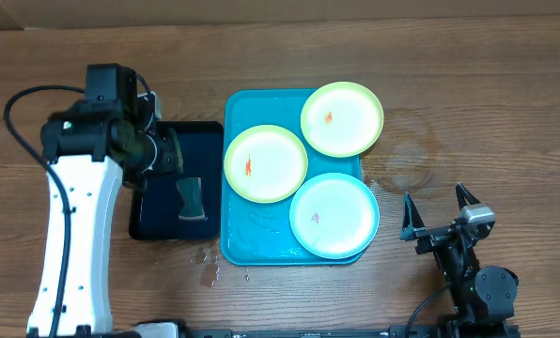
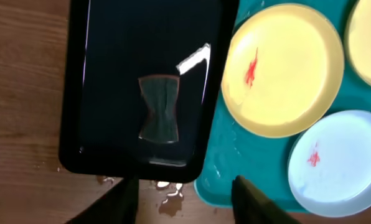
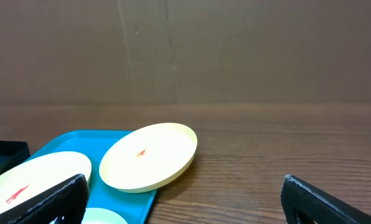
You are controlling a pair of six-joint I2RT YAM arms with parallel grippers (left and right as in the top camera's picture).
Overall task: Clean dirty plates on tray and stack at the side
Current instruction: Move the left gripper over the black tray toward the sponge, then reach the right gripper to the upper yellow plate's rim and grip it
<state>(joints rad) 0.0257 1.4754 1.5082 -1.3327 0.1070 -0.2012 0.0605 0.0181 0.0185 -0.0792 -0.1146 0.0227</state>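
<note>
Your turquoise tray (image 1: 256, 235) lies on the table (image 1: 505, 94) with its long axis running from the robot's side to the far side. All three plates sit on it face up, crowded together (being round, they point nowhere, though each carries one red smear). The left green plate (image 1: 266, 163) lies wholly inside, toward the tray's left rim. The far green plate (image 1: 342, 118) hangs over the far right corner, propped on the rim and tilted. The blue plate (image 1: 334, 215) sticks out past the right rim at the near end.

Just left of the turquoise tray lies a dark tray (image 1: 158, 221), parallel to it, with a grey waisted pad (image 1: 191, 199) lying lengthways inside. Your left gripper (image 2: 184, 193) hovers above the dark tray, its jaws partly apart with nothing between them. Your right gripper (image 1: 438, 211) stands over bare table to the right of the turquoise tray, its jaws spread wide and empty.
</note>
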